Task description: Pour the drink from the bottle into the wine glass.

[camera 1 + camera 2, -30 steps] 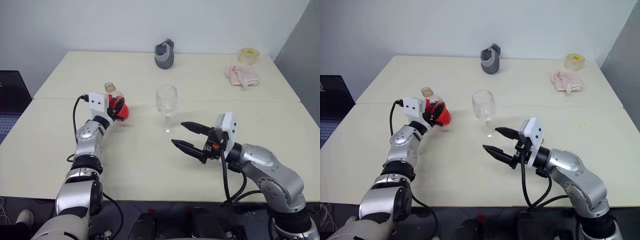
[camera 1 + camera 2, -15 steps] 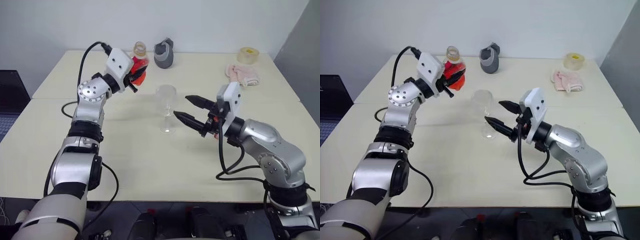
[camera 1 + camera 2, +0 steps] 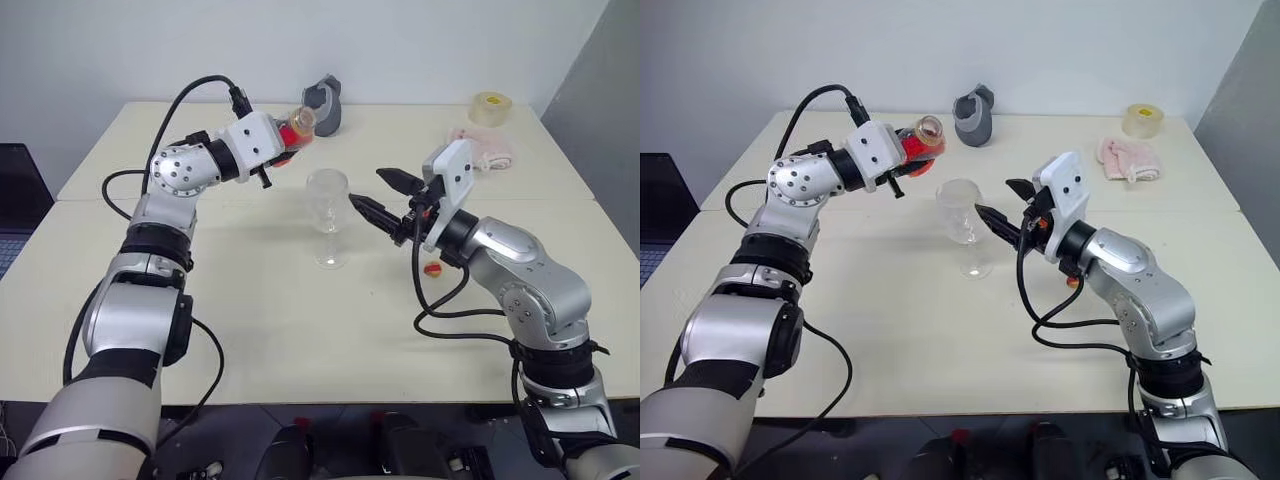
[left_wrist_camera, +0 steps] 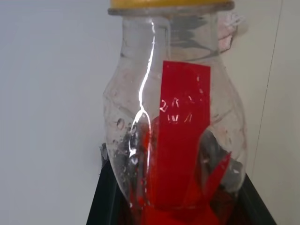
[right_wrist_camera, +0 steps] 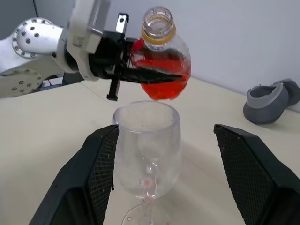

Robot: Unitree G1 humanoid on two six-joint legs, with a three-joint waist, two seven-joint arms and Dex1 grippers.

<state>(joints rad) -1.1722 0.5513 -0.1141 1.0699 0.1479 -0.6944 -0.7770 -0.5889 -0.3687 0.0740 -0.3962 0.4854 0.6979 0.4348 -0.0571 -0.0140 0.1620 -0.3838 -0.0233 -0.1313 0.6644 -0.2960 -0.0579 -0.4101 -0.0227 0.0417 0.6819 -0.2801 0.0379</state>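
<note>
While the left arm reaches level over the cream worktop [image 3: 250, 330], its left gripper [image 3: 285, 145] pinches the small clear plastic bottle [image 3: 293, 135], tipped slightly, behind and to the left of the clear stemmed wine glass [image 3: 327, 215]. Bright red liquid [image 5: 164, 82] pools in the bottle's belly. The right gripper [image 5: 173, 173], spread wide, flanks the glass's bowl without touching.

Head cams look down over the table [image 3: 300, 330]; wrist cams sit close, both catching the bottle [image 5: 161, 70].

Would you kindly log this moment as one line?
left gripper: shut on bottle, tilted | right gripper: open beside wine glass | glass: empty
</note>
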